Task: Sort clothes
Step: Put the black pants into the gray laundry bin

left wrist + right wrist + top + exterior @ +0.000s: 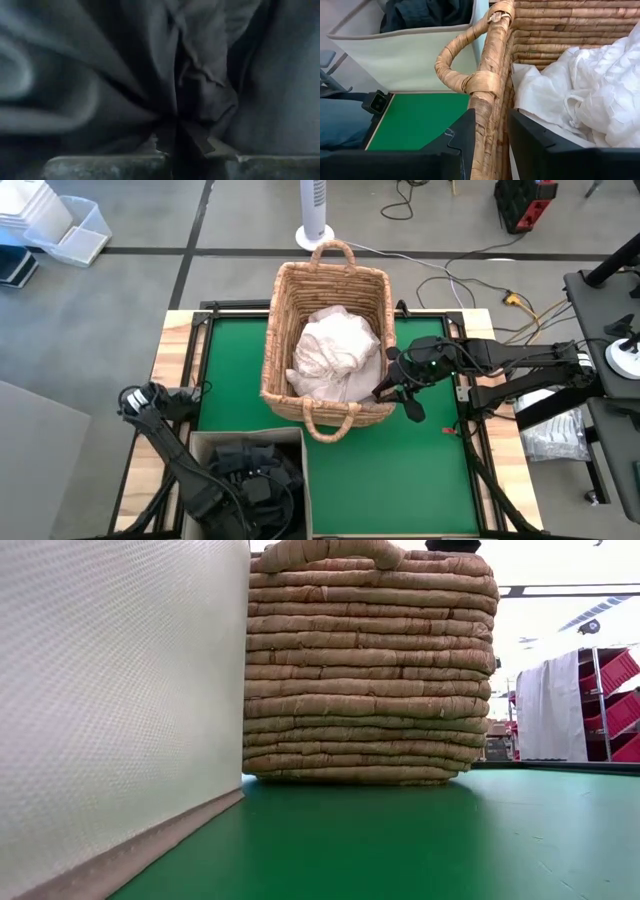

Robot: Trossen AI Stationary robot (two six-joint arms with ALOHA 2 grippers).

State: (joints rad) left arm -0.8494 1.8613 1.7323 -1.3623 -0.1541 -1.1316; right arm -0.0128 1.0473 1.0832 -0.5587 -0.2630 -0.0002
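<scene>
White clothes [335, 352] lie heaped in the tan wicker basket [325, 330], which stands on the green mat; they also show in the right wrist view, white clothes [590, 95]. Dark clothes [250, 475] fill the beige fabric bin [200, 442] at the near left. My left gripper [177, 142] is down in that bin among the dark cloth, shut on it. My right gripper [492, 145] is at the basket's near wall by its right corner, astride the rim. In the low view the bin wall [110, 690] and the basket [370, 670] show. My left gripper pinches a fold of a dark garment [175, 117] between its two fingertips; creases run out from that spot. The garment lies in the bin with the other dark clothes. My right gripper has the basket's near wall rim [490, 125] between its fingers, one finger outside [457, 142] and one inside [540, 140], coming from the table's right. The basket stands on the mat.
The basket's near handle [455, 65] arches beside my right gripper. The bin stands close to the basket's near-left corner. Bare green mat [400, 470] lies right of the bin and near the basket. A white fan stand [313, 235] and cables are on the floor beyond.
</scene>
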